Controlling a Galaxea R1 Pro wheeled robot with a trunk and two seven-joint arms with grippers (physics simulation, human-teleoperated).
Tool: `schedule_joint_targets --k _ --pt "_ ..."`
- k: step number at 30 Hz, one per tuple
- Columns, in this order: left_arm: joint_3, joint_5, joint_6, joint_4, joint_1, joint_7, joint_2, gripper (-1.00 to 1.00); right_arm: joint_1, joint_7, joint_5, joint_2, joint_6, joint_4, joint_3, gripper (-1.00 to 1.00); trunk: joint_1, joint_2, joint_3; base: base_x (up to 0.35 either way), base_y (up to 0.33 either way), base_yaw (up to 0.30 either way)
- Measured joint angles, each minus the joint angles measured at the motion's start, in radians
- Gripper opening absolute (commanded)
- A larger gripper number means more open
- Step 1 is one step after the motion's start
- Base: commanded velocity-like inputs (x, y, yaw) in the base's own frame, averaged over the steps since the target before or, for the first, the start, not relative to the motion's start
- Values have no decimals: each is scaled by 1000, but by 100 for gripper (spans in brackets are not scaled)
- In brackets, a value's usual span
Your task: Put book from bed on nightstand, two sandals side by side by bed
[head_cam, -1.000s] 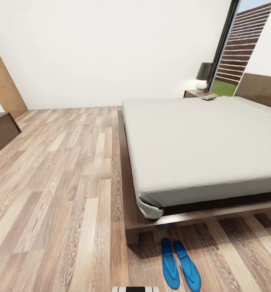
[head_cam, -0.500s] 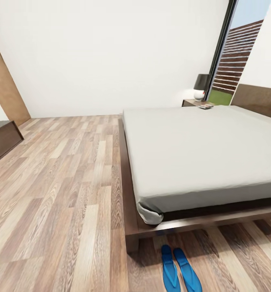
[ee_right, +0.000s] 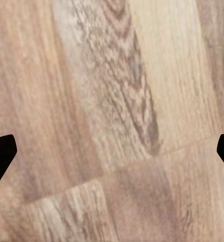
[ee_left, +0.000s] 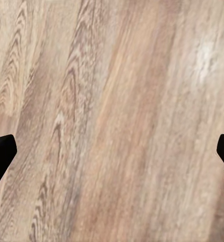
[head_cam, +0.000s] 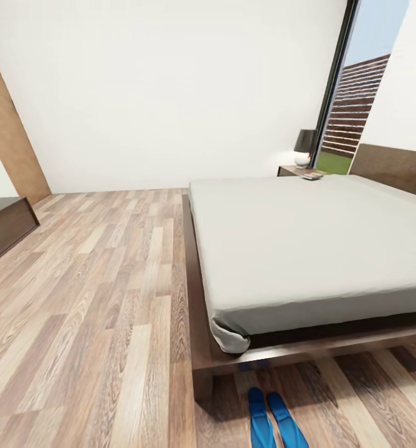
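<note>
We see two blue sandals (head_cam: 275, 418) side by side on the wood floor (head_cam: 96, 298) by the big off-white bed (head_cam: 307, 242), the small dark book (head_cam: 312, 176) on the far brown nightstand (head_cam: 293, 170), and both our grippers (ee_left: 112, 151) (ee_right: 112, 151) wide open over floor.

- The floor (head_cam: 96, 280) is wood-grain planks with a faint sheen.
- The bed (head_cam: 307, 249) has matt off-white cloth over a dark wood frame.
- The sandals (head_cam: 273, 420) look smooth blue.
</note>
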Motion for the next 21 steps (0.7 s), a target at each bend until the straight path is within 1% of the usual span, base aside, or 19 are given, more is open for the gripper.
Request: schedule_joint_targets --k 8,12,17,21 --pt "0 0 -19 1 0 0 -2 100 0 1 -1 0 0 3 0 100 -4 2 31 0 0 0" --pt "-1 -1 -23 1 0 0 -7 100 0 1 -1 1 0 6 0 100 -19 30 44 0 0 0" --pt "-2 -2 -26 2 0 -1 -31 100 1 1 0 2 0 8 1 100 -38 65 59 0 0 0" --pt "-5 -5 -26 1 0 0 -44 100 1 1 2 5 0 10 2 100 -53 93 72 0 0 0"
